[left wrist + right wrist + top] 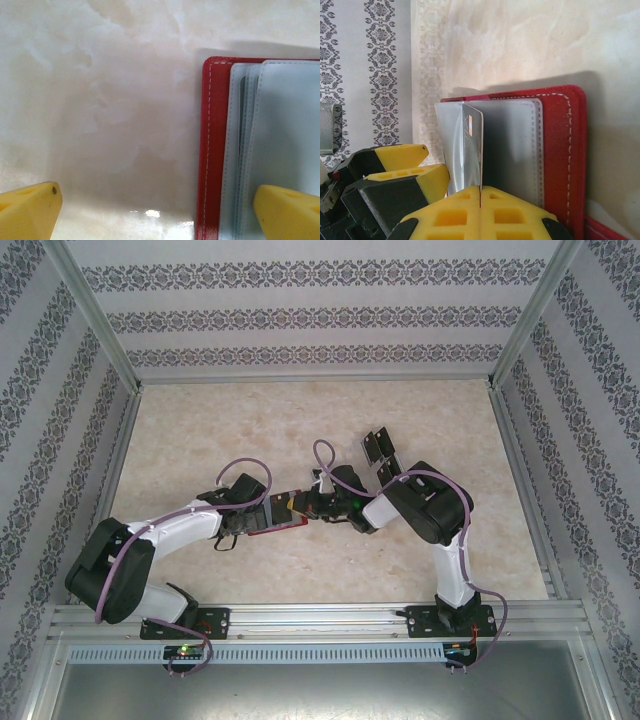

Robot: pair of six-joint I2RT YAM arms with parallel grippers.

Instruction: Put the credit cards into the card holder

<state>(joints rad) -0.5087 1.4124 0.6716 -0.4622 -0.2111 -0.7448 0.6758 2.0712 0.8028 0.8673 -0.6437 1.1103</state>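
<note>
The card holder (283,528), a red stitched wallet, lies open on the table between the two arms, with its grey plastic sleeves (515,145) showing. My right gripper (480,196) is shut on a credit card (473,150). The card is seen edge-on and stands over the sleeves. My left gripper (157,212) is open and straddles the card holder's red edge (212,150); one yellow finger (287,212) lies over the sleeves, the other (27,210) over bare table. More black credit cards (377,446) lie behind the right arm.
Patterned walls and metal rails enclose the marble-look table (200,430). The two grippers (275,512) sit close together over the card holder. The left gripper's yellow fingers (407,167) show just left of the held card in the right wrist view.
</note>
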